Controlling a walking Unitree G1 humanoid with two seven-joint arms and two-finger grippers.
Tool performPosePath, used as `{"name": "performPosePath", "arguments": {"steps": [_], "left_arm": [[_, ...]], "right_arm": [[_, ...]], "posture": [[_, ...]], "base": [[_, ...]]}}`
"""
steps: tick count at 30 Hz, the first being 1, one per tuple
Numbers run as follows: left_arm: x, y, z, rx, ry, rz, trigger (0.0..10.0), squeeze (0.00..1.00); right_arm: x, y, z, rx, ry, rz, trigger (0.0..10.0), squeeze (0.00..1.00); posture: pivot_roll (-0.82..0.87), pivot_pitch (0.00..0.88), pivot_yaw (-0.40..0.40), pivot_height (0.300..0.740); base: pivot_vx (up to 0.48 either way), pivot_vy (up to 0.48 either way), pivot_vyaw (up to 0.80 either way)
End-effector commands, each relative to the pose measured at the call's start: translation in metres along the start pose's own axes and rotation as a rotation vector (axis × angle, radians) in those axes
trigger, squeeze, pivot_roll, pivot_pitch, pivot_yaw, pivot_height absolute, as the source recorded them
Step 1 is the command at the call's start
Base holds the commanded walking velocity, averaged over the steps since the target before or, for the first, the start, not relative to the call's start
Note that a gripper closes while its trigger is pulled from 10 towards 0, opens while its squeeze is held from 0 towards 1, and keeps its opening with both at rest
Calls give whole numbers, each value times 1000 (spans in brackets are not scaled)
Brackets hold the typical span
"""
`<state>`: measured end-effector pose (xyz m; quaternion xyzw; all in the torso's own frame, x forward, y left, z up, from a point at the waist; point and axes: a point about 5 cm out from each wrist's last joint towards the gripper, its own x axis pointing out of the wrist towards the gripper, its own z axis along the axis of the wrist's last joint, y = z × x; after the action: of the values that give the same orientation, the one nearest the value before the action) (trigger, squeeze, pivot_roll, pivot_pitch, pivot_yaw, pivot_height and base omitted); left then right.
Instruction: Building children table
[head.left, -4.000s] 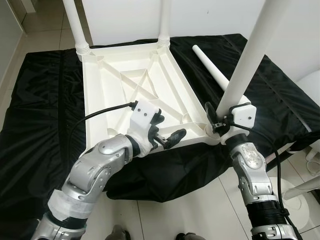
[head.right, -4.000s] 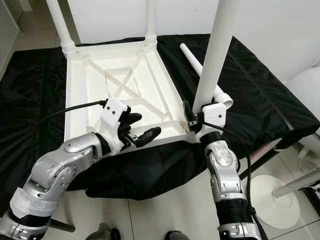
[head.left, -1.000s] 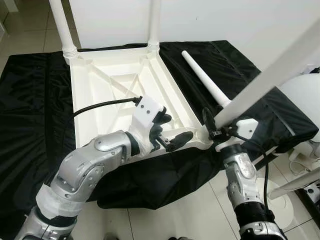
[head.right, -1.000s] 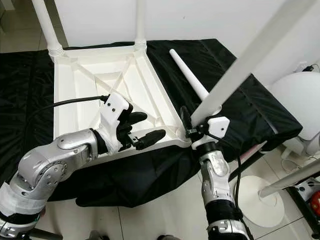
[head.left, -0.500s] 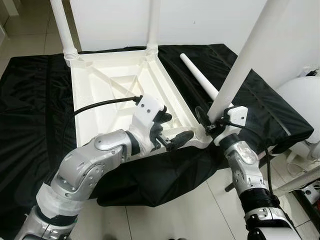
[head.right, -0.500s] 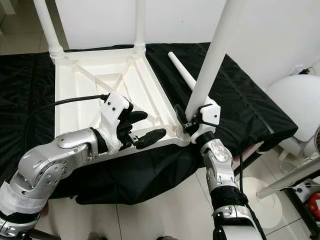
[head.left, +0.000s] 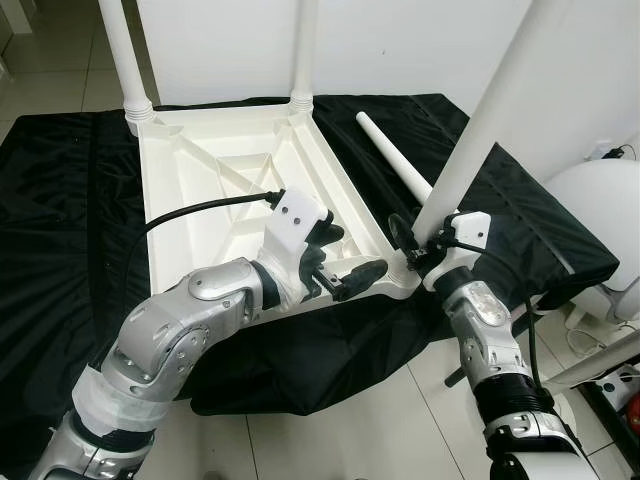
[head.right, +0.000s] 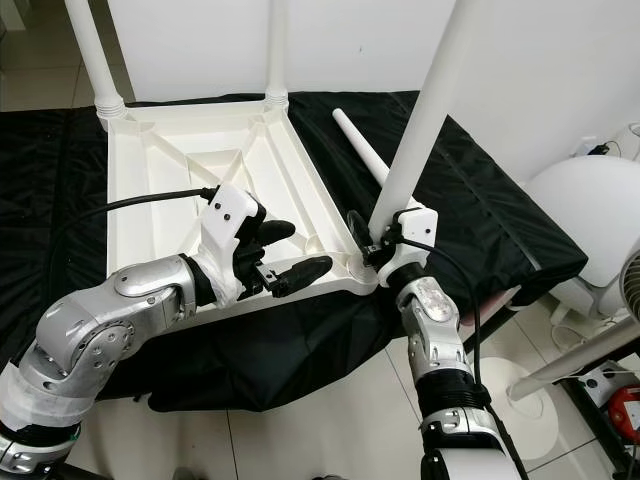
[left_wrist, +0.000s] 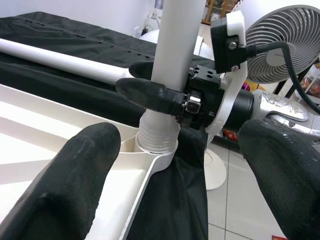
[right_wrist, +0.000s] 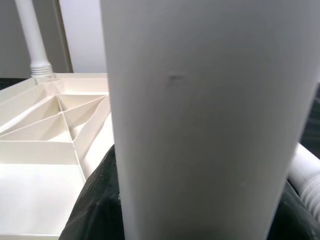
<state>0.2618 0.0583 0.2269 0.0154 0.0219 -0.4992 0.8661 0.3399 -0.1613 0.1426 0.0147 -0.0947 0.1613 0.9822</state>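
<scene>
The white tabletop (head.left: 230, 185) lies upside down on a black cloth. Two white legs (head.left: 120, 55) (head.left: 303, 50) stand in its far corners. A third leg (head.left: 490, 110) rises almost upright from the near right corner socket (left_wrist: 157, 145), its ribbed end seated there. My right gripper (head.left: 408, 238) is shut on this leg just above the socket; one black finger (left_wrist: 145, 92) wraps around it. My left gripper (head.left: 343, 258) is open and straddles the tabletop's near rim beside that corner. A fourth leg (head.left: 395, 165) lies loose on the cloth.
The black cloth (head.left: 60, 240) covers the low work surface. To the right stand a white rounded object (head.left: 600, 210) and a fan (left_wrist: 285, 35) on the tiled floor. The cloth's front edge hangs part way down to the floor (head.left: 330, 440).
The leg held by my right gripper swung from leaning far right to nearly upright over the near right corner socket. The left gripper kept its place at the rim.
</scene>
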Motion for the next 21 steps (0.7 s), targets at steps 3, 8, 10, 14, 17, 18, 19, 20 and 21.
{"name": "performPosePath", "arguments": {"steps": [3, 8, 10, 14, 17, 18, 19, 20, 21], "left_arm": [[-1, -7, 6, 33, -19, -97, 10000, 0], [-2, -7, 5, 34, -19, -93, 10000, 0], [-2, -7, 6, 35, -19, -92, 10000, 0], [-2, -7, 6, 37, -20, -91, 10000, 0], [-1, -6, 6, 38, -22, -92, 10000, 0], [-1, -6, 6, 38, -22, -92, 10000, 0], [-1, -6, 7, 39, -23, -92, 10000, 0], [-1, -6, 7, 39, -23, -92, 10000, 0], [-1, -6, 7, 40, -23, -93, 10000, 0]], "right_arm": [[-21, -1, -46, 31, 228, -165, 10000, 0], [-21, -1, -50, 70, 262, -331, 10000, 0], [-21, 3, -50, 65, 254, -371, 10000, 0], [-21, 9, -50, 69, 243, -417, 10000, 0], [-22, 21, -47, 83, 195, -510, 10000, 0], [-22, 21, -47, 83, 195, -510, 10000, 0], [-22, 26, -45, 87, 175, -544, 10000, 0], [-22, 26, -45, 87, 175, -544, 10000, 0], [-22, 30, -43, 85, 150, -553, 10000, 0]], "posture": [[47, 78, -46, 740], [49, 73, -50, 740], [49, 73, -50, 740], [50, 68, -51, 740], [52, 62, -53, 740], [52, 62, -53, 740], [52, 62, -53, 740], [52, 62, -53, 740], [52, 59, -53, 740]], "base": [[0, 0, 0], [0, 0, 0], [0, 0, 0], [0, 0, 0], [0, 0, 0], [0, 0, 0], [0, 0, 0], [0, 0, 0], [0, 0, 0]]}}
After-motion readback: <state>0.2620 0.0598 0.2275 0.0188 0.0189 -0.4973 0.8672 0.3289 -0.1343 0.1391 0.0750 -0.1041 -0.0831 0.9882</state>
